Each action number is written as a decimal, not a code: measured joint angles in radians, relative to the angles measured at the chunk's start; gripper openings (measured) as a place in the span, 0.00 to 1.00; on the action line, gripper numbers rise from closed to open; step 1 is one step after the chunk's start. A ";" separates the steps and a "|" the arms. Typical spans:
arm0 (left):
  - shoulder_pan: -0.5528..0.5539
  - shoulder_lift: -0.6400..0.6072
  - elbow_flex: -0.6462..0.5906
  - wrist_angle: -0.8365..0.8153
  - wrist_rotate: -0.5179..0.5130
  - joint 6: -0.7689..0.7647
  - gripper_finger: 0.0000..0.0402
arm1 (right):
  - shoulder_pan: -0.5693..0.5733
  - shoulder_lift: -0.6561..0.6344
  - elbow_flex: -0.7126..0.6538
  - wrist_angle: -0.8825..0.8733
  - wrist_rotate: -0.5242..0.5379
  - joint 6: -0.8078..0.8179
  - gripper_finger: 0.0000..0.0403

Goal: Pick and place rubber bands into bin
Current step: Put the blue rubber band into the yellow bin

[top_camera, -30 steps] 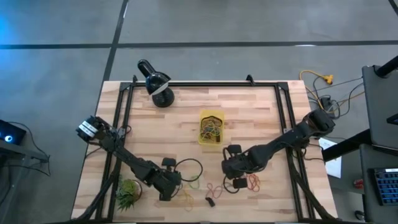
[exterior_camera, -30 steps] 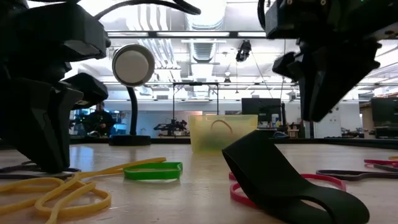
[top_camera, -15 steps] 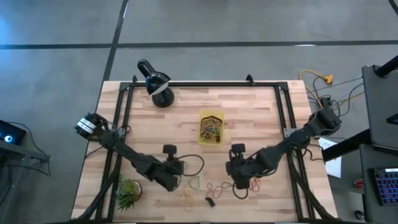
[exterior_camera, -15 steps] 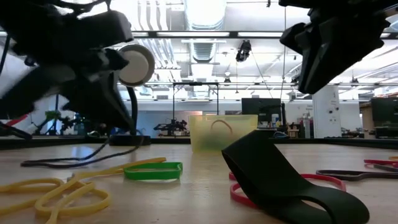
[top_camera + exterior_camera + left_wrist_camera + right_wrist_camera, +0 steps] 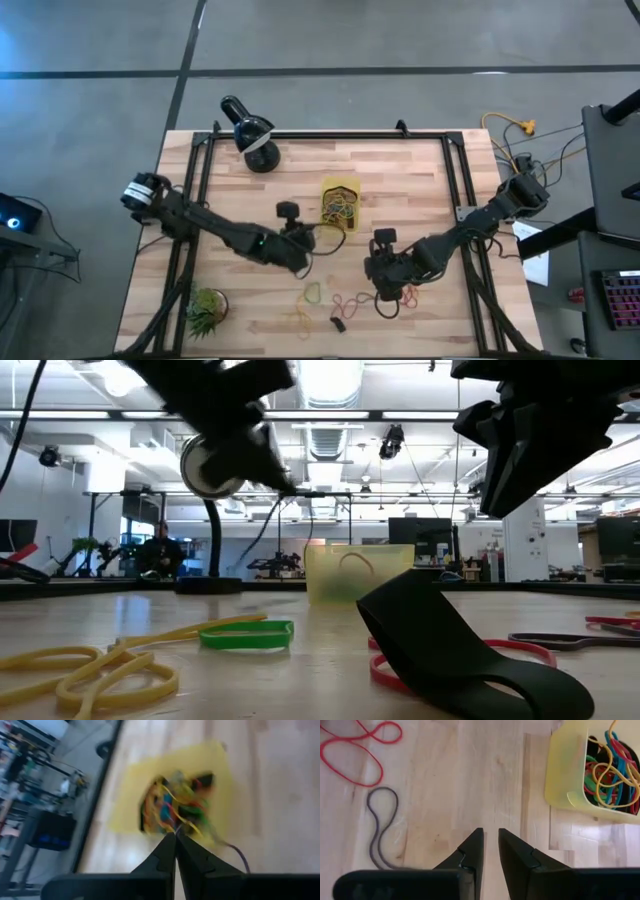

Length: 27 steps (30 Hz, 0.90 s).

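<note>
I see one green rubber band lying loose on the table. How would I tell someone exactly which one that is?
Start at the yellow bin in the middle of the wooden table, then look toward the table's near edge. The green rubber band lies there between yellow bands and red bands, the only green loop outside the bin.

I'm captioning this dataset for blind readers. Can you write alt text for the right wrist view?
The right gripper hangs open and empty over bare wooden table. The yellow bin of tangled rubber bands sits ahead; a red band and a dark band lie loose.
</note>
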<state>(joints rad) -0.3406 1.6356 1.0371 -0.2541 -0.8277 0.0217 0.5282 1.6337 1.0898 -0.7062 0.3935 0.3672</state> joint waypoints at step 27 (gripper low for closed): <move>0.346 0.046 0.131 0.166 0.346 0.281 0.00 | 0.000 0.000 -0.022 -0.001 0.002 0.000 0.13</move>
<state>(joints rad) 0.0055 1.6816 1.1684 -0.0882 -0.4821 0.3030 0.5282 1.6337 1.0675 -0.7067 0.3954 0.3672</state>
